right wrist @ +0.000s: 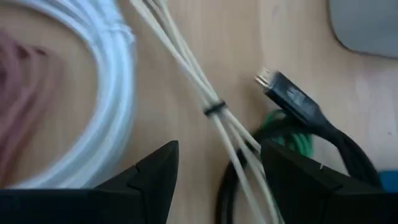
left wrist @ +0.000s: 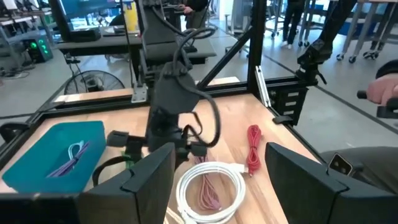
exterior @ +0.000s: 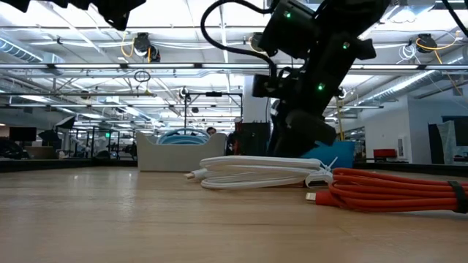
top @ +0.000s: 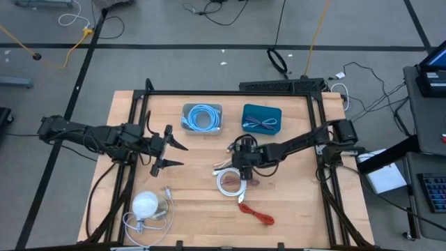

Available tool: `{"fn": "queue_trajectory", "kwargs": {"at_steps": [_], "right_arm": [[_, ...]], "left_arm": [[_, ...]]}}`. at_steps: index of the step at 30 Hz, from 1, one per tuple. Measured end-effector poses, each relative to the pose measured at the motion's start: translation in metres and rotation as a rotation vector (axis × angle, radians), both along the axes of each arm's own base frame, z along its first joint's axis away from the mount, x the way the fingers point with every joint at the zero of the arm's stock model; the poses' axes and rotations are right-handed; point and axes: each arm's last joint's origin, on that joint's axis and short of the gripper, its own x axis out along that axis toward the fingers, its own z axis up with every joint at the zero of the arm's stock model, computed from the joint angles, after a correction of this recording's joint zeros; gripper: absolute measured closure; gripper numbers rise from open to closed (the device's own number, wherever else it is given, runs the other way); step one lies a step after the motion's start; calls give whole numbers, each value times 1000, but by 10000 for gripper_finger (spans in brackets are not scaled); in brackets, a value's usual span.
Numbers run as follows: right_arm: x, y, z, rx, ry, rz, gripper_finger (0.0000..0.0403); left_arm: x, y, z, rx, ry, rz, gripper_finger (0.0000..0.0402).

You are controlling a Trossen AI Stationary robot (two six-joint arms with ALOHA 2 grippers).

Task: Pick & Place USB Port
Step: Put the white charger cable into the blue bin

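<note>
Thin beige cable (right wrist: 214,111) sits right under the right gripper (right wrist: 217,180), fingers spread, reach step; next it drops and pinches. Left gripper (top: 172,155) spread too.

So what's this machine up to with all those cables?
Two robot arms work over a wooden table strewn with bundled cables. The right gripper hangs open just above a cream cable bundle, next to a black USB cable and a white coil, holding nothing yet. The left gripper waits open to the side. A grey bin and a teal bin already hold cables.
</note>
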Motion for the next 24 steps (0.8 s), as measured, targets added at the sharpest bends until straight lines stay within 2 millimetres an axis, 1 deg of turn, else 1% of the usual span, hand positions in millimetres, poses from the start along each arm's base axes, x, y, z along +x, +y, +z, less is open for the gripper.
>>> {"fn": "queue_trajectory", "kwargs": {"at_steps": [6,9,11,15,21,22,24], "right_arm": [[4,-6,3,0,-43,-21,180],[3,-8,2,-2,-32,-29,197],[3,-10,-1,-1,-17,-35,219],[2,-10,-7,-3,15,-35,279],[6,-12,-3,3,-40,-39,375],[8,-12,0,6,-66,-39,388],[10,-9,8,12,-125,-33,394]], "left_arm": [[0,0,1,1,-11,-4,147],[0,0,2,-2,-16,-6,147],[0,0,2,-3,-19,-6,147],[0,0,2,-4,-21,-7,147],[0,0,2,-6,-22,-7,147],[0,0,2,-6,-22,-6,147],[0,0,2,-5,-20,-6,147]]}}
